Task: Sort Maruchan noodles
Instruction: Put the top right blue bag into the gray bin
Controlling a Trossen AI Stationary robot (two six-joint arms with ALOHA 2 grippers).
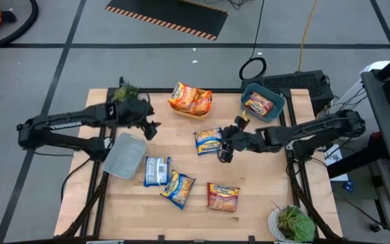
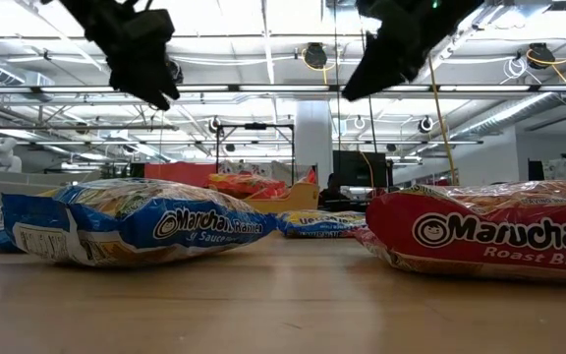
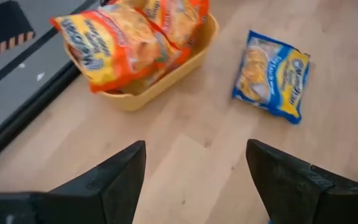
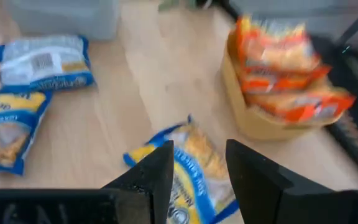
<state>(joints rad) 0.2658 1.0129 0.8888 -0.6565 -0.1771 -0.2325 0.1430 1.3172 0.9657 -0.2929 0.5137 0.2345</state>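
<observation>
Blue-and-yellow crinkly noodle packet (image 1: 208, 141) lies mid-bench; right gripper (image 1: 225, 153) hovers beside it, fingers parted, empty, seemingly lining up a grasp; left gripper (image 1: 152, 128) wide open, empty.

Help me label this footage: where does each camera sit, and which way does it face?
High view: overhead, straight down on the wooden table; both arms show, left hand, right hand.
Low view: tabletop height, level across crinkly packets toward the room; both hands hang in from above.
Left wrist view: past its open fingers toward the yellow plastic bin of orange packets.
Right wrist view: past its open fingers over the blue-and-yellow noodle packet.
Both wrist views share that bin and packet.
</observation>
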